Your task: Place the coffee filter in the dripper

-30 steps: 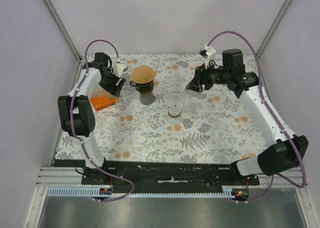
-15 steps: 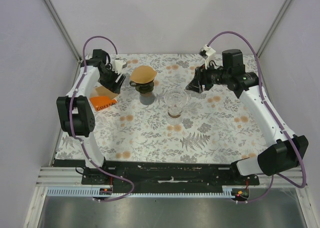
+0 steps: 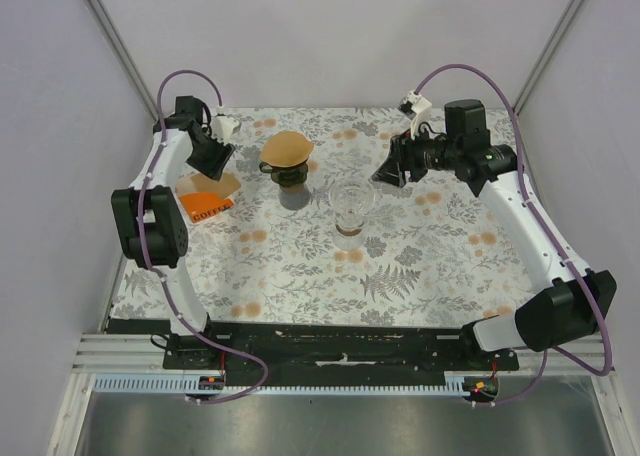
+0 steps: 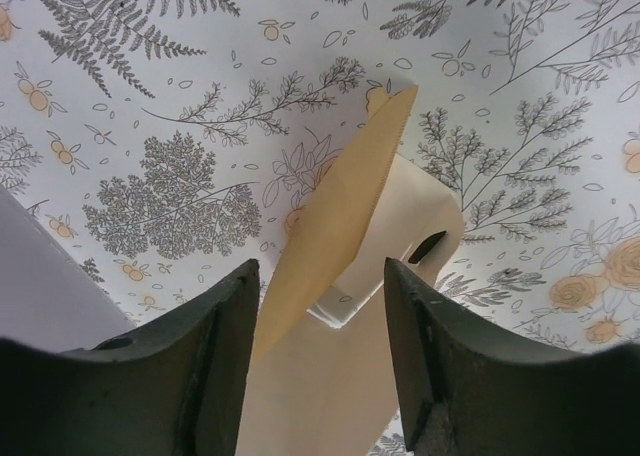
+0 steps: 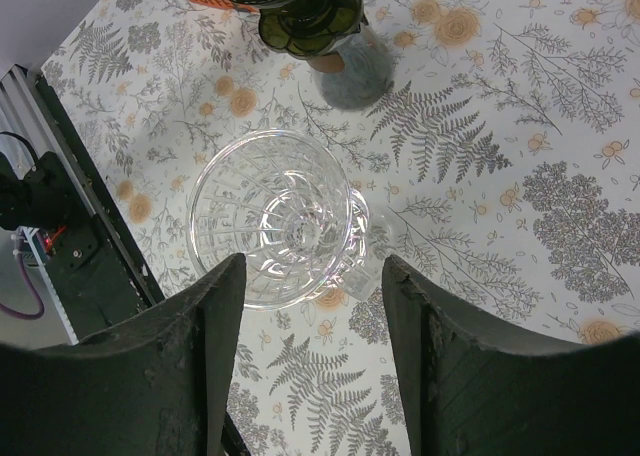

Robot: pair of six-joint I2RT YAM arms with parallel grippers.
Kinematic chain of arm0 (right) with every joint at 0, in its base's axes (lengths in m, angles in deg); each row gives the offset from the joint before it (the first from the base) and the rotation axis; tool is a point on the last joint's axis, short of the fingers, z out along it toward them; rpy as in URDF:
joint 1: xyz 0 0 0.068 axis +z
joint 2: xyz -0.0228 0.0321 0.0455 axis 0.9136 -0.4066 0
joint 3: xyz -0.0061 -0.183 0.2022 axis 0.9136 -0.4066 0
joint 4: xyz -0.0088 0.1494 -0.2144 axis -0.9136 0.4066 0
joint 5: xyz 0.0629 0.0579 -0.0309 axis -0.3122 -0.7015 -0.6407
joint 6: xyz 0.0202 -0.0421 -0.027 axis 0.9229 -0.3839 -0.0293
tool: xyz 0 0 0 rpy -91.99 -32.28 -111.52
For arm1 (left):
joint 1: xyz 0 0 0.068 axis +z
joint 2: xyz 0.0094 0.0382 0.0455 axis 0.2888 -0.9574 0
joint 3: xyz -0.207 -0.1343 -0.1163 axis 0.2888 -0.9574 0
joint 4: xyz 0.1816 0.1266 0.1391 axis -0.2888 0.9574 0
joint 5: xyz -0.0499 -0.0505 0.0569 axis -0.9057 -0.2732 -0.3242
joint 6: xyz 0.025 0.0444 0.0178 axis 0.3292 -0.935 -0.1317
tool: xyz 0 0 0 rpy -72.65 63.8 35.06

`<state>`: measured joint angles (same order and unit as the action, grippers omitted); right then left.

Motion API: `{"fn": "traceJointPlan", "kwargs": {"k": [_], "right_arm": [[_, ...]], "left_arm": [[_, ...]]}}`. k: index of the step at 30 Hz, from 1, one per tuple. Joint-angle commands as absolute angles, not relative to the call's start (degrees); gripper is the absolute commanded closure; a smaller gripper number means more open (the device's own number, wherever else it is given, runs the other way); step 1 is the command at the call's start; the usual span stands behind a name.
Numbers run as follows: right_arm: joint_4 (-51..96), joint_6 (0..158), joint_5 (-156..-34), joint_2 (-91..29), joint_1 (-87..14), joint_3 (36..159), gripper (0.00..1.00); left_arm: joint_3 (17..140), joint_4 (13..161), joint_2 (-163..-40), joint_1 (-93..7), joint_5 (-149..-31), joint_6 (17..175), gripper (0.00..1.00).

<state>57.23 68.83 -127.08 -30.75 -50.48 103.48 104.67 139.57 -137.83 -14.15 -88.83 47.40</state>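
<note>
An orange coffee filter box [image 3: 207, 207] lies at the table's left, with tan filters [image 4: 340, 216] and a pale flap [image 4: 425, 226] sticking out of it. My left gripper [image 3: 213, 164] hovers just over the box. In the left wrist view the left gripper [image 4: 320, 276] is open, its jaws on either side of the raised filter edge. A clear glass dripper [image 3: 352, 202] stands mid-table. My right gripper [image 3: 391, 168] hangs open to its right and above it. The right wrist view shows the glass dripper [image 5: 275, 216] ahead of the open right gripper [image 5: 312, 266].
A dark dripper [image 3: 287, 171] on a grey base stands left of the glass one, with a brown filter [image 3: 288, 148] sitting in it; the dark dripper [image 5: 305, 16] also shows in the right wrist view. The floral tablecloth [image 3: 400, 266] covers the table. White walls stand at both sides.
My left gripper has moved left and back, away from the dark dripper and over the orange box, and its jaws have narrowed a little. The right arm has not moved.
</note>
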Motion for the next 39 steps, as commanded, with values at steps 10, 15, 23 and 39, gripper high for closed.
{"fn": "traceJointPlan", "kwargs": {"k": [10, 15, 23, 39], "right_arm": [[57.9, 67.6, -128.8, -31.6, -50.8, 103.1, 0.36], [58.0, 67.5, -128.8, -31.7, -50.8, 103.0, 0.36], [58.2, 67.4, -128.7, -32.0, -50.8, 103.0, 0.36], [58.8, 67.2, -128.7, -32.8, -50.9, 103.2, 0.36]], "left_arm": [[104.6, 139.6, -140.8, -14.1, -87.8, 45.0, 0.59], [104.9, 139.9, -141.4, -14.1, -87.8, 44.6, 0.48], [108.4, 141.9, -142.7, -13.8, -87.8, 44.8, 0.35], [112.9, 144.0, -143.6, -13.9, -96.8, 44.6, 0.33]]}}
